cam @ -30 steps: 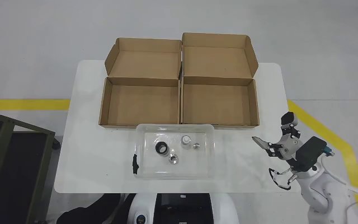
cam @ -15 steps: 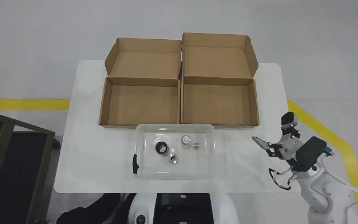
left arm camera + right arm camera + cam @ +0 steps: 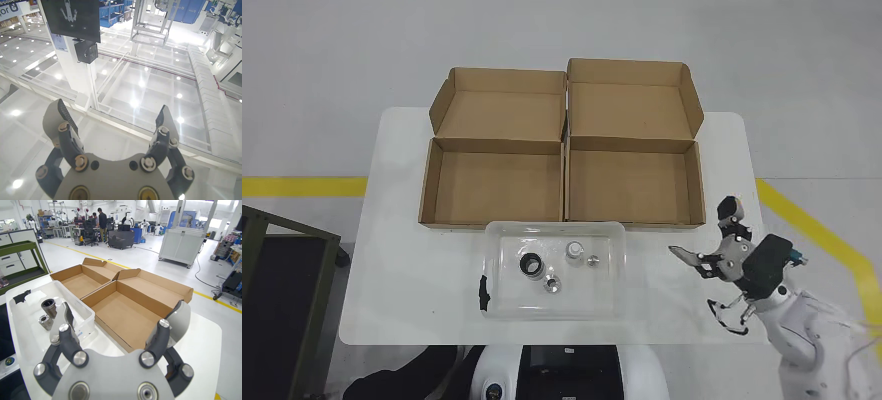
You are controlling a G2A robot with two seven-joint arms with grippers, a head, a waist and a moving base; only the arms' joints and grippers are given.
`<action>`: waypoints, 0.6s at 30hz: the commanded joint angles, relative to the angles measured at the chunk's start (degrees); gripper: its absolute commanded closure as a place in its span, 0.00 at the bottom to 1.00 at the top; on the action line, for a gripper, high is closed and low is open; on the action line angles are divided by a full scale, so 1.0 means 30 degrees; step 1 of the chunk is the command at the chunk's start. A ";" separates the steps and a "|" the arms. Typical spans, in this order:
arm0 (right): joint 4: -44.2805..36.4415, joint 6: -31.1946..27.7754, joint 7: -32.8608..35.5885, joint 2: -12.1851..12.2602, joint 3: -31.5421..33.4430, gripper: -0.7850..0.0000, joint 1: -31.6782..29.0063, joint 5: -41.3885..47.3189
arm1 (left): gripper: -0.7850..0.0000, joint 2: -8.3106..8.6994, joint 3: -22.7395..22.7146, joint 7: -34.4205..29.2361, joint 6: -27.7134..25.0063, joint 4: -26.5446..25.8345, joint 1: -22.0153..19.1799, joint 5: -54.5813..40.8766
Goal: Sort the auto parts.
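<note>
White table (image 3: 392,200); right pincer (image 3: 122,305) agape, empty.

The floor (image 3: 342,60) is pale grey and shiny, with a yellow line (image 3: 302,186) painted across it. A dark green rack (image 3: 282,300) stands just beside the white counter (image 3: 392,200). Far back in the big bright room are black chairs (image 3: 88,236), grey drawers (image 3: 11,256) and a tall pale cabinet on wheels (image 3: 181,245). Up high, the white ceiling (image 3: 160,85) has many round lights. A white pillar (image 3: 75,75) holds a black screen (image 3: 70,19).
</note>
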 commanded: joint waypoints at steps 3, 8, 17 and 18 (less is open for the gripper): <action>-0.0155 -0.0426 0.1068 0.0063 -0.0970 0.00 0.0675 0.0113 | 0.00 0.0000 0.0000 0.0000 0.0000 0.0000 0.0000 0.0000; -0.0087 -0.1041 0.2532 0.0146 -0.2312 0.00 0.1660 -0.0004 | 0.00 0.0000 0.0000 0.0000 0.0000 0.0000 0.0000 0.0000; -0.0400 -0.1675 0.3994 0.0258 -0.4493 0.00 0.2735 -0.0828 | 0.00 0.0000 0.0000 0.0000 0.0000 0.0000 0.0000 0.0000; -0.0393 -0.1757 0.4151 0.0271 -0.4719 0.00 0.2824 -0.0931 | 0.00 0.0000 0.0000 0.0000 0.0000 0.0000 0.0000 0.0000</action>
